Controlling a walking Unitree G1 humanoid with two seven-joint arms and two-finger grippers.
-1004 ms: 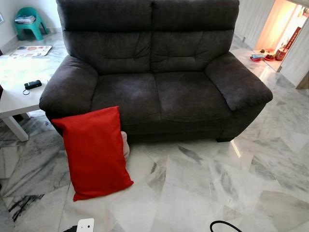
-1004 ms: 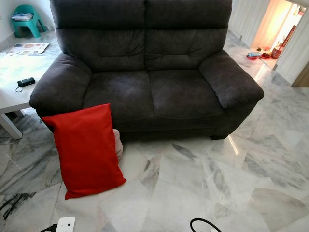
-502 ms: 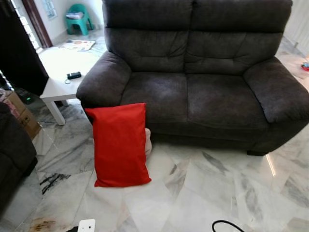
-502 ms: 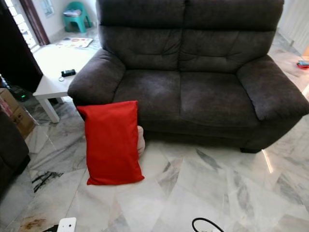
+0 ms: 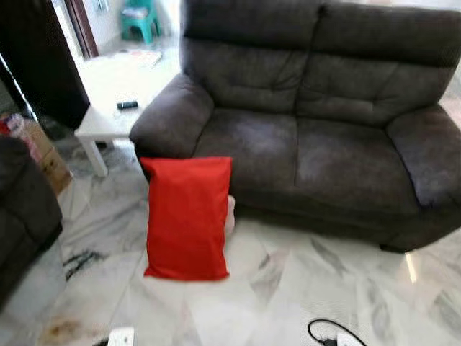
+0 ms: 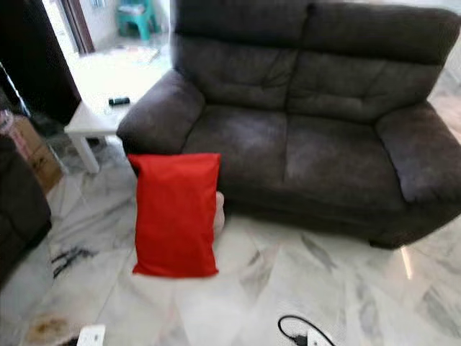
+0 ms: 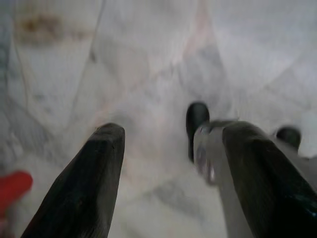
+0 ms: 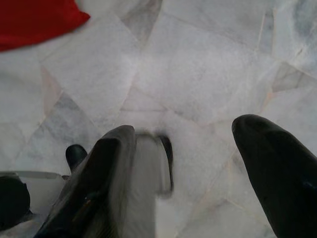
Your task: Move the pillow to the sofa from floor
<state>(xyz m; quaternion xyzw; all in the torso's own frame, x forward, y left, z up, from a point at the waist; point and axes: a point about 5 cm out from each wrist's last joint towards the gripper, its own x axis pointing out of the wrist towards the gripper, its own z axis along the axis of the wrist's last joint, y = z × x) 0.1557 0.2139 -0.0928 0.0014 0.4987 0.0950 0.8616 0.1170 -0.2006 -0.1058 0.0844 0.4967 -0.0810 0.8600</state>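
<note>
A red pillow (image 5: 188, 216) stands on the marble floor, leaning against the front of a dark grey two-seat sofa (image 5: 317, 144) below its left armrest. A pale object (image 5: 230, 215) peeks out behind the pillow's right edge. In the left wrist view my left gripper (image 7: 171, 144) hangs open over bare floor, and another red object shows beside it. In the right wrist view my right gripper (image 8: 198, 134) is also open above the floor, with the pillow's red corner (image 8: 34, 20) in the distance.
A white low table (image 5: 108, 122) with a small black device (image 5: 127, 105) stands left of the sofa. A dark armchair (image 5: 21, 216) and a cardboard box (image 5: 39, 148) are at the far left. A black cable and white parts of my own arms show at the near edge. A teal stool (image 5: 139, 18) stands far back.
The whole view has shifted right and blurred as the camera turned left, bringing the armchair and box into sight. The pillow and sofa have not moved.
</note>
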